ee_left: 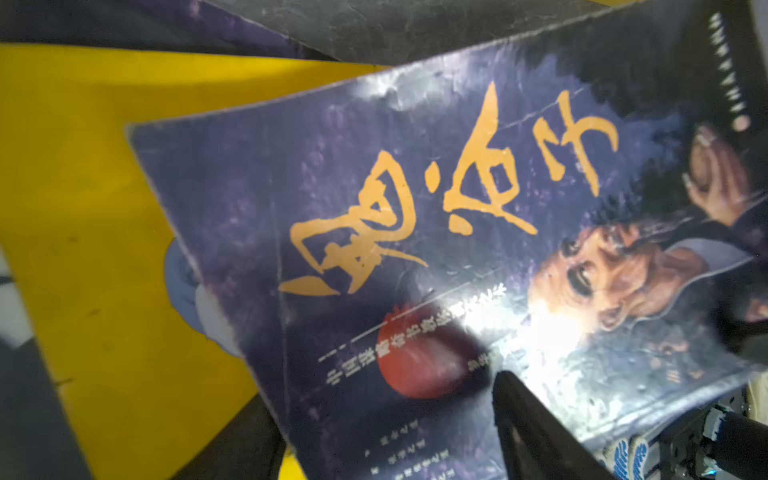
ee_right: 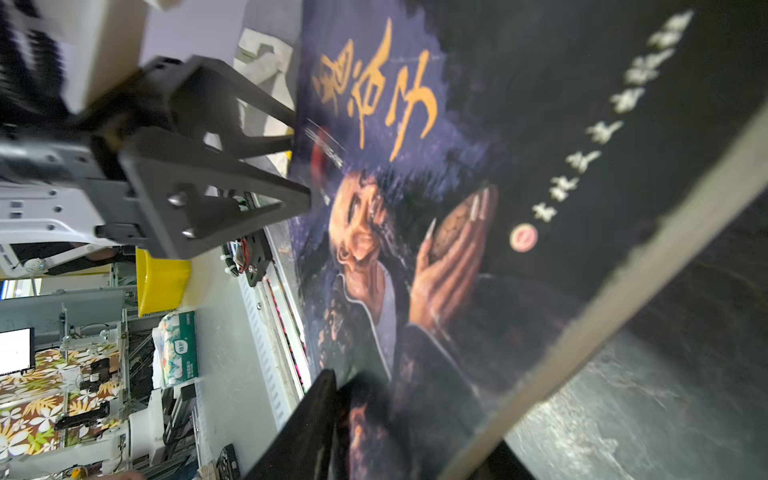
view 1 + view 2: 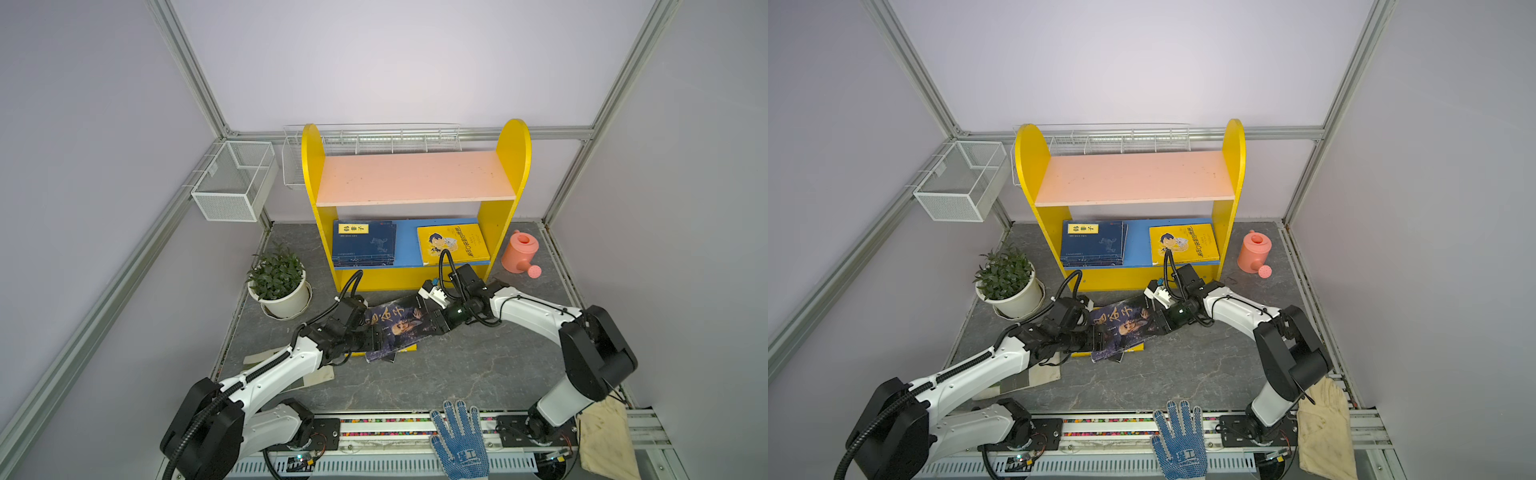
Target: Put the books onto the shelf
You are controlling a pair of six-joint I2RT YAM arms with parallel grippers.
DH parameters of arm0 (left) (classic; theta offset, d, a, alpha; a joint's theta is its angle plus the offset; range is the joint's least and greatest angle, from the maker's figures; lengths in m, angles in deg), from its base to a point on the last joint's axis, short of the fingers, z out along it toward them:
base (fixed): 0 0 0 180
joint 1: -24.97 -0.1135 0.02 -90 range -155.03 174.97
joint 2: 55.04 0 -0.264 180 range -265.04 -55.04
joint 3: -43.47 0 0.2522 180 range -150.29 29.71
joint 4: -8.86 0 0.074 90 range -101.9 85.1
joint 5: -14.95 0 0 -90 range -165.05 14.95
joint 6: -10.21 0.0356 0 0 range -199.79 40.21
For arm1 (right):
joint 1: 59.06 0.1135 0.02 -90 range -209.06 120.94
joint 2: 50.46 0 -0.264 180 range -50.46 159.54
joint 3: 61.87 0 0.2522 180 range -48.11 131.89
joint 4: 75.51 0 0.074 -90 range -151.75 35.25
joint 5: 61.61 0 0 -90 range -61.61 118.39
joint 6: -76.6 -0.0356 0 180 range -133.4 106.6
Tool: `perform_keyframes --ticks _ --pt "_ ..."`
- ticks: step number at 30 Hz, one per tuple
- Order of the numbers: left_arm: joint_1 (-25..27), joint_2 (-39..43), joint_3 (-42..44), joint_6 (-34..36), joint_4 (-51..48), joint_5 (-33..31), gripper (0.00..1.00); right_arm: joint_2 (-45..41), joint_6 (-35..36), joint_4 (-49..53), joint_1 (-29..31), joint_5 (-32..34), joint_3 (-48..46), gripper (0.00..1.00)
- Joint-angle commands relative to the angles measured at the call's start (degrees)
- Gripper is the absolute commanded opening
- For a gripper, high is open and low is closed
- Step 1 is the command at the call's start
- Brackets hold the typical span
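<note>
The dark book point(image 3: 399, 328) with gold calligraphy and a portrait lies slantwise between the two arms, just on the near side of the shelf point(image 3: 513, 166); both top views show it there point(image 3: 1125, 328). It sits on a small heap on the worktop point(image 3: 478, 374); a yellow book point(image 3: 409, 348) and another dark cover point(image 3: 384, 358) stick out under its near edge.

The left fingers point(image 3: 375, 336) meet the book's left edge. In the right wrist view these two fingers point(image 2: 249, 195) stand wide apart with their tips at that edge, so they are not clamping it. In the left wrist view one finger point(image 1: 528, 419) lies over the cover point(image 1: 415, 249), with the yellow book point(image 1: 104, 208) beneath.

The right fingers point(image 3: 436, 324) are at the book's right edge. In the right wrist view one finger point(image 2: 316, 419) lies across the cover point(image 2: 415, 208), and the pale page edge stands clear of the worktop; whether these fingers pinch the book I cannot tell.

On the shelf's blue lower board a stack of navy books point(image 3: 363, 243) lies flat at the left and a bright yellow cartoon book point(image 3: 453, 243) at the right, apart from each other; the pink upper board point(image 3: 415, 178) carries nothing.

A potted plant point(image 3: 276, 282) stands left of the shelf and a pink watering can point(image 3: 519, 251) right of it; a blue dotted glove point(image 3: 459, 440) lies at the near edge.
</note>
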Motion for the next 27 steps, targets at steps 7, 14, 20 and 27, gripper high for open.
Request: perform_keyframes --ticks 7,14,20,27 --pt "1.0 3.6 -3.4 -2.8 2.2 1.6 0.80 -9.7 -5.7 -9.9 -0.2 0.8 -0.9 0.07" --pt "-3.0 13.3 -4.8 -6.8 5.4 1.8 0.96 -17.6 -7.2 -8.0 -6.6 -2.8 1.0 0.07" --pt "-7.2 14.1 -4.6 -11.1 11.5 8.8 0.97 -21.6 -14.8 -14.9 -13.8 -8.3 1.1 0.07" --pt "-7.1 11.3 -2.3 -12.5 23.4 17.8 0.97 -22.3 -19.6 -20.8 -15.2 -12.6 0.0 0.07"
